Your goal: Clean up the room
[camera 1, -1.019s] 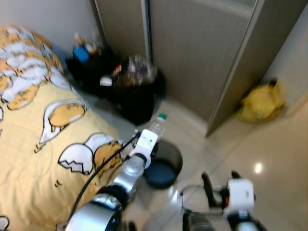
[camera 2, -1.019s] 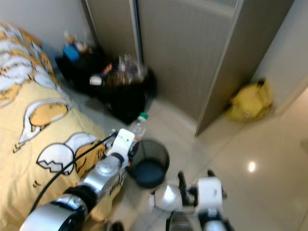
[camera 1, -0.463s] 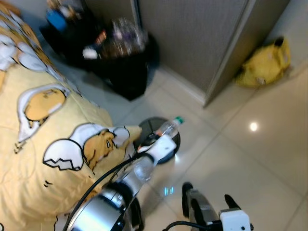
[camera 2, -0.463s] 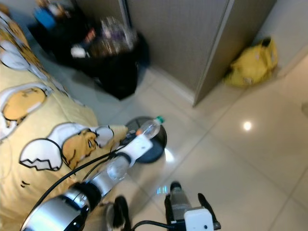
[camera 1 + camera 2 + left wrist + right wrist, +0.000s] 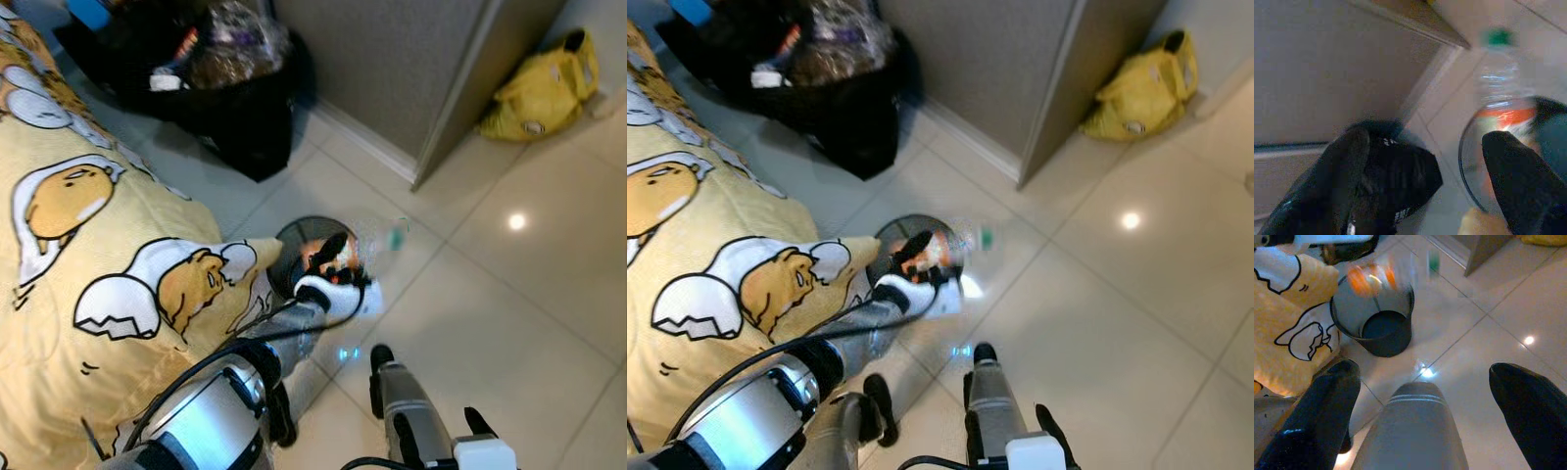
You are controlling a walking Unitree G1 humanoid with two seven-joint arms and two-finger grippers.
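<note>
Glossy pale floor tiles [image 5: 509, 294] fill the right half of the head view, with a yellow cartoon-print bedspread [image 5: 88, 284] at lower left, a black bag heaped with clutter [image 5: 230, 88] at upper left, and a yellow bag [image 5: 544, 93] against the grey wall panel at upper right. At frame centre stands a small round black bin [image 5: 1374, 328], just beside the bedspread's edge. The left gripper [image 5: 338, 259] hangs over that bin, its 2 black fingers spread wide with nothing between them. A clear plastic bottle [image 5: 377, 240] with a green cap and orange label appears as a motion-blurred streak across the bin's rim, free of the fingers. The right gripper [image 5: 1422, 404] sits at the bottom centre of the frame, fingers apart and holding nothing.
</note>
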